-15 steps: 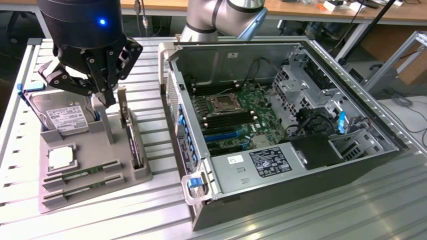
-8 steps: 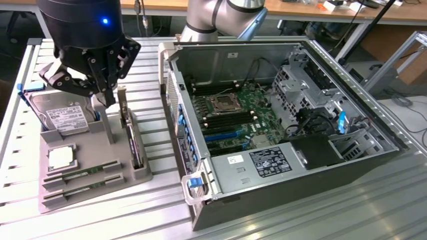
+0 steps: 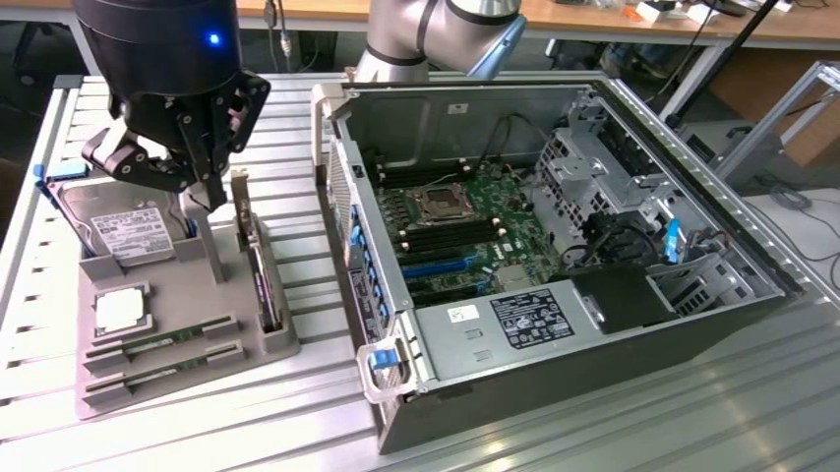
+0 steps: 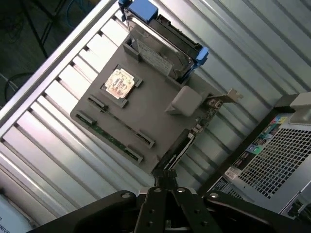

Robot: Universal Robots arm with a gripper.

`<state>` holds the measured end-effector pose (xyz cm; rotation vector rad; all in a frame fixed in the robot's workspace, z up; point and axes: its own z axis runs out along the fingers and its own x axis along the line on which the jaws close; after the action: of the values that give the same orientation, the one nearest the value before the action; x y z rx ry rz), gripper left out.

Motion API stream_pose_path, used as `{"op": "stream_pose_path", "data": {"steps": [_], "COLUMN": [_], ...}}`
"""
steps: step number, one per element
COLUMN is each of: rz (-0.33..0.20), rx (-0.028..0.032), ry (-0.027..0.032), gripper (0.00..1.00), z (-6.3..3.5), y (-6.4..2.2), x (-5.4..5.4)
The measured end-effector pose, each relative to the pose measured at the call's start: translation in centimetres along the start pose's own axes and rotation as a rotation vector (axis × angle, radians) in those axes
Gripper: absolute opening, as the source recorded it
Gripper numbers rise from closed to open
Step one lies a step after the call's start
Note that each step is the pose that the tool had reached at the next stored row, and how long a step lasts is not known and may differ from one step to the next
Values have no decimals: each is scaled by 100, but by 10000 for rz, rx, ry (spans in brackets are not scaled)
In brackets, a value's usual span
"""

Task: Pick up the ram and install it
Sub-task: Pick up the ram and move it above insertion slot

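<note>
Two green ram sticks lie flat in slots at the near end of the grey fixture tray [image 3: 184, 388]: one ram stick [image 3: 155, 345] and a second [image 3: 148, 375] beside it. In the wrist view the same pair shows as ram [image 4: 121, 122] and ram [image 4: 110, 139]. My gripper [image 3: 208, 197] hangs above the tray's far part, between the hard drive and the upright card, well away from the ram. Its fingers [image 4: 171, 180] are pressed together with nothing between them.
On the tray also sit a hard drive [image 3: 129, 231], a square silver processor [image 3: 120, 311] and an upright dark expansion card [image 3: 258, 265]. An open computer case [image 3: 617, 324] with its motherboard [image 3: 466, 231] stands at the exterior view's right, on a ribbed aluminium table.
</note>
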<state>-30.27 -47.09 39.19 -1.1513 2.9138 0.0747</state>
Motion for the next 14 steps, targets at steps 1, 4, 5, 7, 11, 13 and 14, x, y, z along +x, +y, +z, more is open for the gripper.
{"op": "stream_pose_path", "data": {"steps": [1, 4, 5, 7, 11, 13, 14], "rz": [-162, -561, -672, -844, -1412, -1587, -1711], "rx": [-4, -14, -16, -21, -34, -39, -42], "ry": [6, 23, 27, 34, 59, 66, 71], "gripper": [10, 10, 10, 10, 10, 10, 10], "z": [0, 0, 0, 0, 0, 0, 0], "y": [0, 0, 0, 0, 0, 0, 0], "x": [0, 0, 0, 0, 0, 0, 0]}}
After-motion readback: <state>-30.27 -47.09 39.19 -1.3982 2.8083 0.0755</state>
